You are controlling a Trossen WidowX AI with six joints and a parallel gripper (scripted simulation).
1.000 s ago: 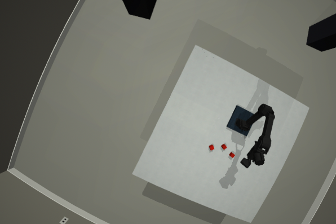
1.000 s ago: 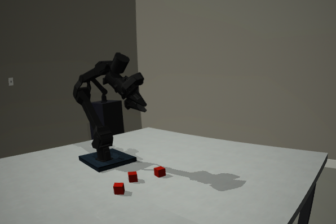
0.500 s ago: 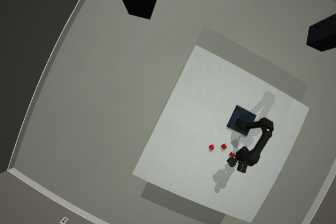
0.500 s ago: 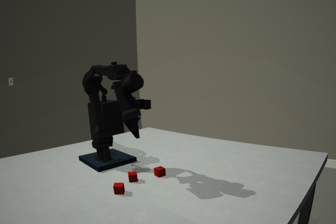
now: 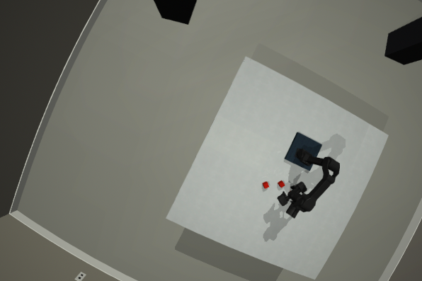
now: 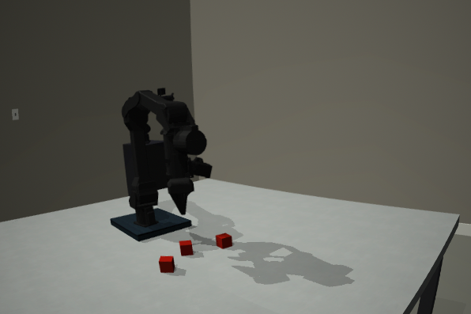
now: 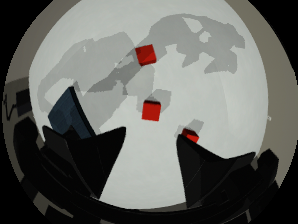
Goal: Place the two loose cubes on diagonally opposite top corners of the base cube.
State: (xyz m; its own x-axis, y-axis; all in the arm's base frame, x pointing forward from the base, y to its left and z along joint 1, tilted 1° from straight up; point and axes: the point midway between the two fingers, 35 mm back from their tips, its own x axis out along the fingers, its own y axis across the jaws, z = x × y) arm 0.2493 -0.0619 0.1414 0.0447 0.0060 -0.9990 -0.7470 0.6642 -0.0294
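Lanes of desk [image 5: 219,176] [image 6: 99,276] [image 7: 240,90] separate the middle red cube [image 5: 281,184] [image 6: 186,247] [image 7: 151,111] from both neighbours. Gap between jaws unobstructed; wrist view: one fingertip overlaps the outer red cube [image 5: 265,185] [image 6: 167,264] [image 7: 189,134].

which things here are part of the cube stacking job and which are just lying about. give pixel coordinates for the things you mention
Part of the job:
- three small red cubes [image 6: 224,240] [image 7: 146,55], on the table
- the black parallel-jaw gripper [image 7: 152,135], open above them

Just lying about:
- nothing loose; the small pale wall plate [image 6: 15,114] is only background
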